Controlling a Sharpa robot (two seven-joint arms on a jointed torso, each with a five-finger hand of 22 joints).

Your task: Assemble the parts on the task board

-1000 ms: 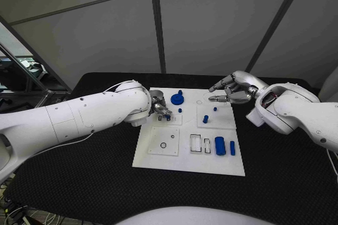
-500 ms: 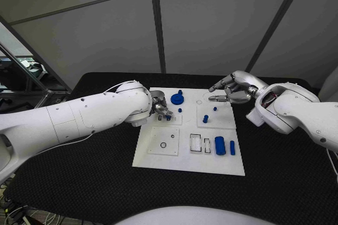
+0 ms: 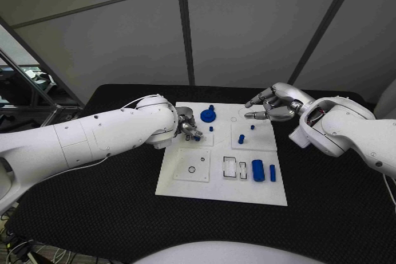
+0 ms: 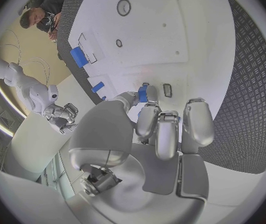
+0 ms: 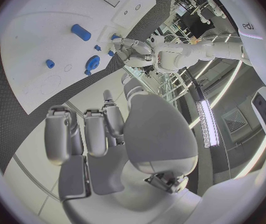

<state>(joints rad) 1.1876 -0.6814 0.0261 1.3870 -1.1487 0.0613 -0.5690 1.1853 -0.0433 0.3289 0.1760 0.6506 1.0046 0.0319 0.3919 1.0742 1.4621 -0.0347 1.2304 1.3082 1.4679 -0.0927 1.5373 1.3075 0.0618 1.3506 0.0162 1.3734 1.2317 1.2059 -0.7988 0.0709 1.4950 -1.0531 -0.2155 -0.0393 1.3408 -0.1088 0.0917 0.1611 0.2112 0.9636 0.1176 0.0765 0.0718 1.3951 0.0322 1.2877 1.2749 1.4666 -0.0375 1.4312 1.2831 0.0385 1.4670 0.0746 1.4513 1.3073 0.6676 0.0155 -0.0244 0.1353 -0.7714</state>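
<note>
The white task board lies mid-table. My left hand hovers low over the board's far left block, pinching a small blue part between thumb and a finger, right beside a small slot. That part shows just below the fingertips. My right hand hangs above the board's far right corner with fingers apart and nothing in it. A blue gear-like piece, a blue peg, a blue cylinder and a thin blue bar are on the board.
Two empty rectangular slots sit beside the cylinder, and a round hole lies in the near left block. Black table surrounds the board. The right wrist view shows the gear piece and another blue part.
My left hand has shifted very slightly over the far left block, still pinching the small blue part. The right hand has stayed in place.
</note>
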